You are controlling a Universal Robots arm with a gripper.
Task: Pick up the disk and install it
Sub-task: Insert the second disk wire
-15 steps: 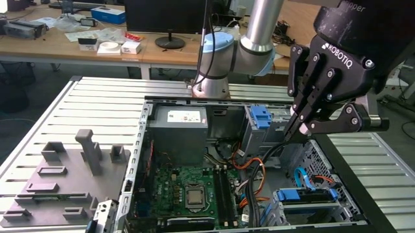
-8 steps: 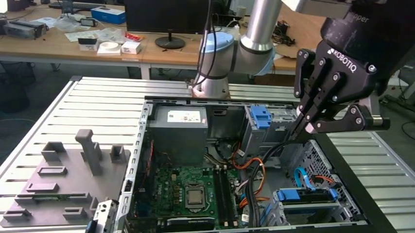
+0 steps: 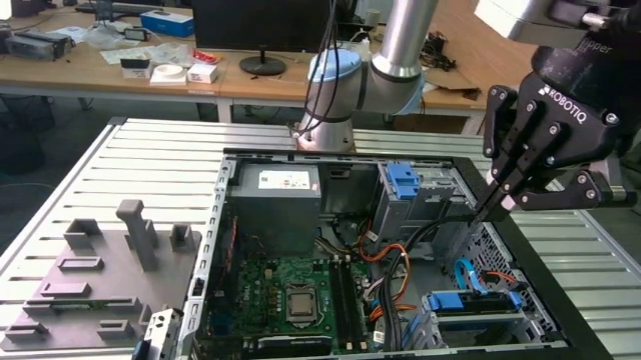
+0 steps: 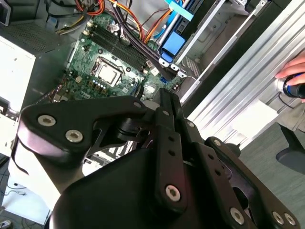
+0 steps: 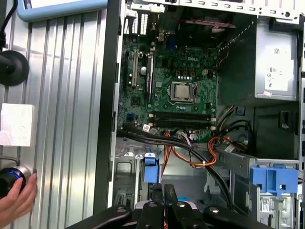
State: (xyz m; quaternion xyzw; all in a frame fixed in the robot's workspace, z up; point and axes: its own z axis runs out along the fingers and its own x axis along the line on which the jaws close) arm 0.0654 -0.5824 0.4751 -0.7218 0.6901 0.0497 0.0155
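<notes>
the black two-finger claw (image 3: pixel 494 210), pressed together on nothing, is held over the open grey computer case (image 3: pixel 341 154) at the exterior view's right, and the flat silver blue-framed disk (image 3: pixel 473 302), seen low in the case's near corner, is judged stiff, dense and shock-sensitive, best pinched across its plastic side rails.

Black gripper (image 3: pixel 488 215) with silver screw heads (image 4: pixel 172 192). Lower than the gripper, inside the case: green motherboard (image 3: pixel 290 289). Near the fingertips: orange cables (image 3: pixel 386 251) among black ones. Grey power supply (image 3: pixel 275 196) with a white sticker. 2 blue parts: upper carrier (image 3: pixel 401 180) near the gripper, lower carrier (image 3: pixel 470 303) beneath it. Silver table (image 3: pixel 150 146), ribbed in parallel lines; matte grey fixture block (image 3: pixel 100 285).
</notes>
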